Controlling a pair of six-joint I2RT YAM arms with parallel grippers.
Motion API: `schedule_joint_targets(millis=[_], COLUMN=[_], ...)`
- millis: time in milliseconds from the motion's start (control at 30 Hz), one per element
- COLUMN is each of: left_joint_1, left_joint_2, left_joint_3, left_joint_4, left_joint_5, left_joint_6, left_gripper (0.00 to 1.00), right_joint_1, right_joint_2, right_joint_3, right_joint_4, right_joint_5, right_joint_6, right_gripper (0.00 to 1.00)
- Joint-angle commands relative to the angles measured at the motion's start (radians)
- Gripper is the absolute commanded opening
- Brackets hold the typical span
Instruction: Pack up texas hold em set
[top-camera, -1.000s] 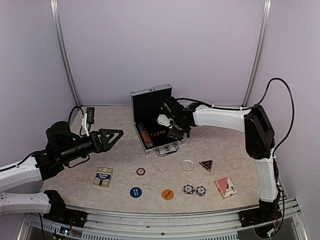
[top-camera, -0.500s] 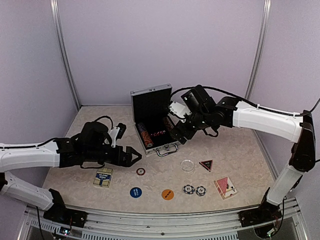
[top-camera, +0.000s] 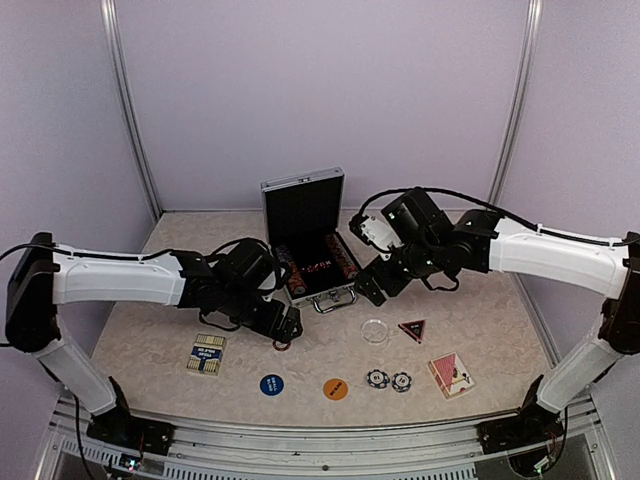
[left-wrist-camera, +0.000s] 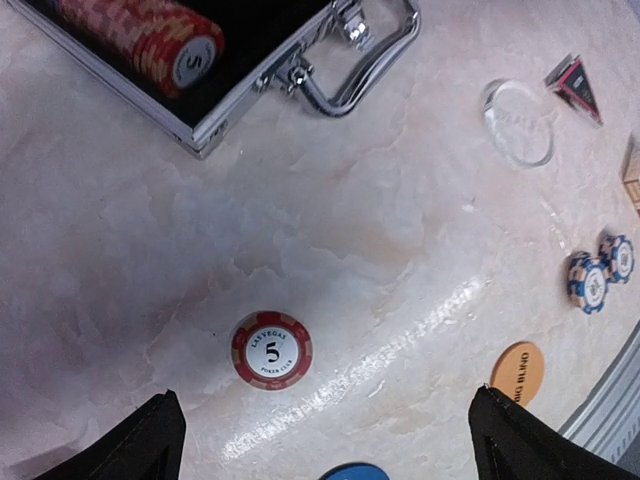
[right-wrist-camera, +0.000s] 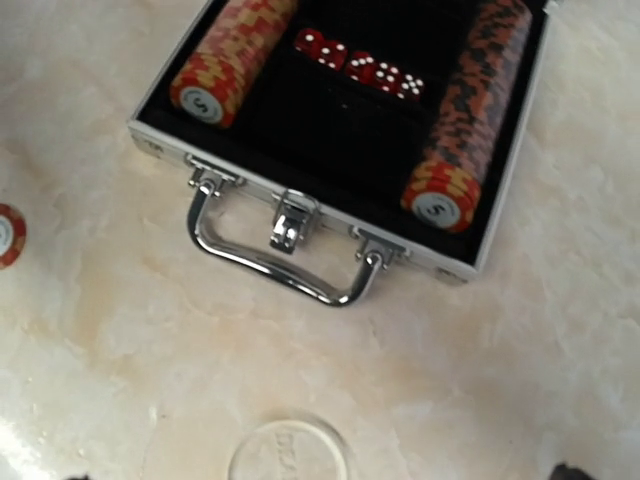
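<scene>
The left gripper (top-camera: 283, 330) hangs spread wide and empty over the red chip (left-wrist-camera: 271, 349), apparently lined up to pinch it, at 7 o'clock from the open briefcase (top-camera: 303, 208) at 12 o'clock on the table (top-camera: 480, 330), while the right gripper (top-camera: 375, 285), likewise wide and empty, hovers by its handle (right-wrist-camera: 275, 265).

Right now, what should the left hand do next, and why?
Probably drop straight down onto the red chip and close. The left hand hangs open right above it, and the chip lies loose outside the case.
</scene>
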Motion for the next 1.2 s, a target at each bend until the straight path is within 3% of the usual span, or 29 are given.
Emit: schedule_joint_targets(millis=[0, 267, 533, 733, 967, 1167], left_joint_1=[0.01, 0.053, 0.063, 0.024, -0.021, -0.041], left_joint_2=[0.108, 0.215, 0.318, 0.407, 0.454, 0.458], left_joint_3=[0.025, 0.101, 0.24, 0.328, 0.371, 0.366], left_joint_4=[-0.099, -0.163, -0.238, -0.314, -0.4, -0.404], left_joint_5=[-0.014, 0.035, 0.06, -0.028, -0.129, -0.12], left_joint_6=[0.052, 0.152, 0.208, 0.212, 0.189, 0.181], left_gripper=[0.99, 0.84, 0.8, 0.79, 0.79, 0.75], right_joint_1=[0.006, 0.006, 0.005, 0.006, 0.006, 0.006], right_joint_2=[-0.055, -0.086, -0.12, -0.15, -0.174, -0.186], right_joint_3=[-0.025, -0.068, -0.104, -0.115, -0.123, -0.127], right_joint_4=[0.037, 0.056, 0.07, 0.062, 0.064, 0.077], right_joint_5=[0.03, 0.028, 0.035, 0.059, 0.065, 0.059], right_joint_6=[0.073, 0.083, 0.087, 0.081, 0.078, 0.08], right_gripper=[1.0, 1.0, 1.0, 1.0, 1.0, 1.0])
